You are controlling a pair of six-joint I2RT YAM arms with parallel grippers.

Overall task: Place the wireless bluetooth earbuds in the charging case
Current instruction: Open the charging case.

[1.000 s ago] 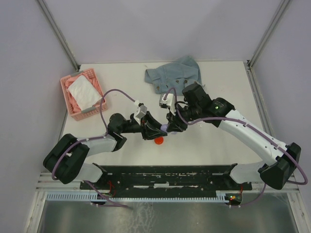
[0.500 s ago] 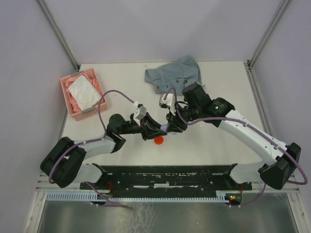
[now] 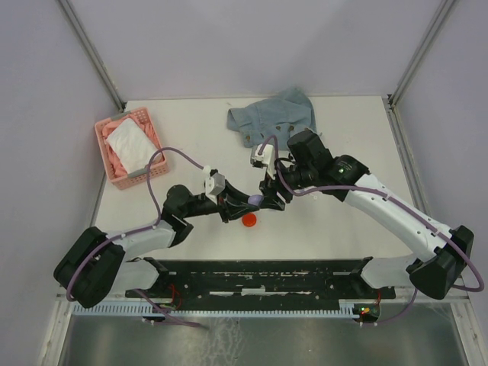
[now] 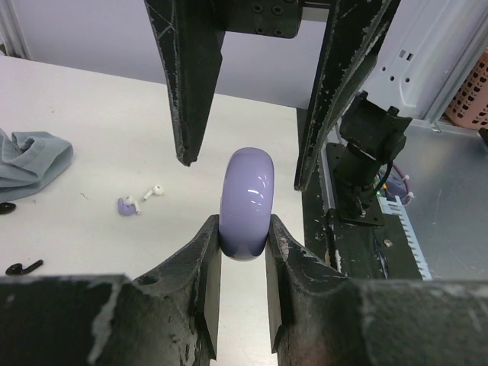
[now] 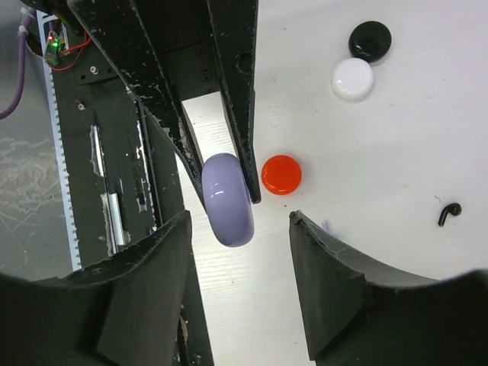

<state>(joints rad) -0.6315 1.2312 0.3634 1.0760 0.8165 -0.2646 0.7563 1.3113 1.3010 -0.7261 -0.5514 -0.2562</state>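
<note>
Big white table, and both arms are reaching in over its middle. The left arm comes from the near left and the right arm from the near right, wrists nose to nose.

At the far edge a blue cloth lies crumpled. At the far left sits a pink basket with a white cloth in it.

Now the meeting point. The left gripper is clamped tight on the lilac case, pinching its lower rim so the puck stands on edge, clear of the table. The right gripper has its jaws spread, one finger on either side of that case. There is a gap on both sides and it touches nothing.

Down on the table, the red case shows just beside the lilac one in the right wrist view. Further off, the white case and black case sit just beside each other, well apart from the red.

And the buds in view lie loose on the table. A lilac bud and a white bud lie side by side, between the held case and the blue cloth. A black bud lies alone, off to the right of the red case in the right wrist view.
</note>
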